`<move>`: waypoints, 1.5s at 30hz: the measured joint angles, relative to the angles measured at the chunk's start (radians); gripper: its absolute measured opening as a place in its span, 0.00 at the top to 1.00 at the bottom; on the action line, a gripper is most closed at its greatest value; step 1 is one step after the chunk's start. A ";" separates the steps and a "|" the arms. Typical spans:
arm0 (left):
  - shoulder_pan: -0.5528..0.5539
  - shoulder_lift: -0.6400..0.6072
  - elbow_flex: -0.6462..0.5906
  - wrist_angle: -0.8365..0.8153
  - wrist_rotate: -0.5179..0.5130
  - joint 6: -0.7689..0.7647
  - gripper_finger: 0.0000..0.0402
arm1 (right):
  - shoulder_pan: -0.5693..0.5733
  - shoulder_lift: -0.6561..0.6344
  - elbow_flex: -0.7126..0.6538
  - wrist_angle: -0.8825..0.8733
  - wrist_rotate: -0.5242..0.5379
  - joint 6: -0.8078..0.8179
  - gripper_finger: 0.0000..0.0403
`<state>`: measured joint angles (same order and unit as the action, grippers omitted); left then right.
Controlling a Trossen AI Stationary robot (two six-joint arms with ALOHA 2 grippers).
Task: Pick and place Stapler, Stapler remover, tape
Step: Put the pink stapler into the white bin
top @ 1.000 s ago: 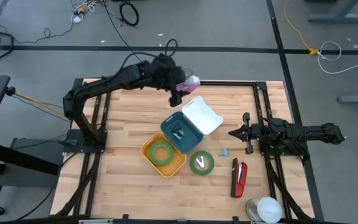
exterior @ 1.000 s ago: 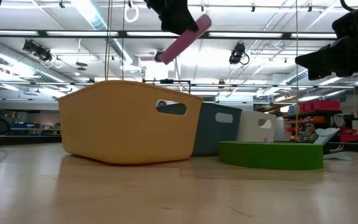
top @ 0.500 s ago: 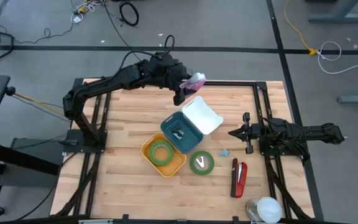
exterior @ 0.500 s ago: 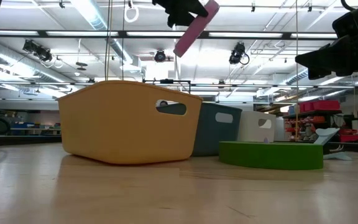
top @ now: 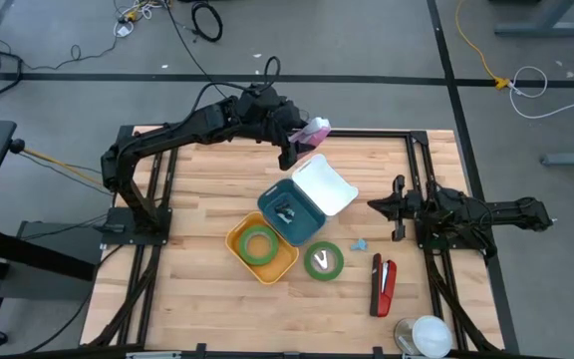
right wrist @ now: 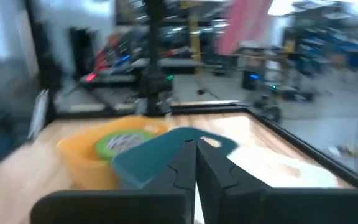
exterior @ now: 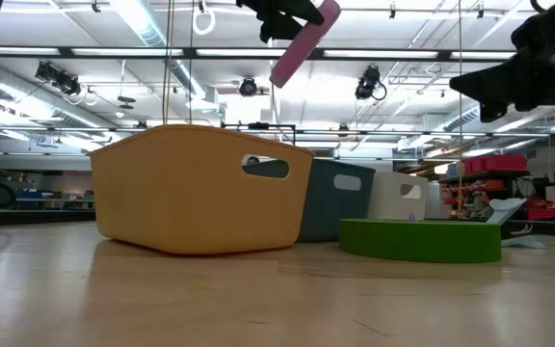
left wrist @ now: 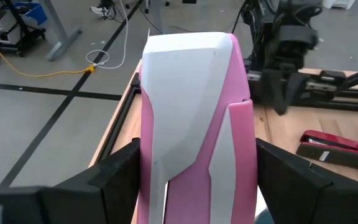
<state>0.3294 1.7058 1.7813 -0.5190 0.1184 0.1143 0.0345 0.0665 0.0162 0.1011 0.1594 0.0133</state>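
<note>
My left gripper [top: 302, 142] is high over the table's far side and holding a pink and white stapler [left wrist: 191, 118], seen in the low view as a slanting pink stapler [exterior: 302, 43]. Below it, three bins stand in a row. The white bin [top: 324, 185] sits beside a teal bin [top: 289, 211] holding a small dark tool, and a yellow bin [top: 260, 246] holds a green tape roll. My right gripper [top: 377, 208] is shut and holds nothing, at the table's right side. My left gripper pinches the stapler's two long sides [left wrist: 146, 168] between its two fingers [left wrist: 114, 180]. The fingers reach from the table's left, slanting a little downward, and lie along the stapler. It is lifted clear of everything and tilted, its free end [left wrist: 188, 46] sticking out past the fingertips.
A second green tape roll [top: 324, 261] lies flat near the yellow bin. A red and black stapler [top: 383, 285] lies toward the right front, a small blue piece [top: 360, 243] lies beside it, and a white round thing [top: 424, 335] sits at the front right corner.
My left gripper has tipped its wrist upward in place and moved the stapler slightly toward the table's right. The stapler now stands steeper than before. My right gripper's wrist has rolled a little in place and stayed shut.
</note>
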 joint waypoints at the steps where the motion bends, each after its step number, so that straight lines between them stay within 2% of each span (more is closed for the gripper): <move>1: 0.000 0.000 0.000 0.000 0.000 0.000 0.31 | 0.000 0.000 0.000 0.014 0.043 0.045 0.97; 5: 0.000 0.000 0.000 0.000 -0.001 -0.001 0.31 | 0.000 0.000 0.000 0.049 0.233 0.212 0.97; 8: 0.000 0.000 0.000 0.000 -0.001 -0.001 0.31 | 0.000 0.000 0.000 0.085 0.298 0.245 0.97; 20: 0.001 0.000 0.000 0.003 -0.001 -0.001 0.31 | 0.000 0.000 0.000 0.241 0.297 0.213 0.97; 23: 0.000 0.000 0.000 0.023 -0.001 -0.001 0.31 | 0.000 0.002 0.002 0.330 0.295 0.179 0.97; 28: 0.000 0.000 0.000 0.052 0.017 -0.005 0.31 | 0.000 0.030 0.058 0.345 0.296 0.108 0.97; 39: -0.007 0.000 0.000 0.068 0.018 -0.026 0.31 | -0.001 0.235 0.210 0.343 0.331 0.054 0.96; 45: -0.015 0.000 0.000 0.109 0.048 -0.030 0.31 | -0.001 0.375 0.261 0.413 0.349 0.054 0.88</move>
<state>0.3142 1.7061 1.7813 -0.4103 0.1664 0.0845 0.0338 0.4415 0.2772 0.5137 0.5083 0.0675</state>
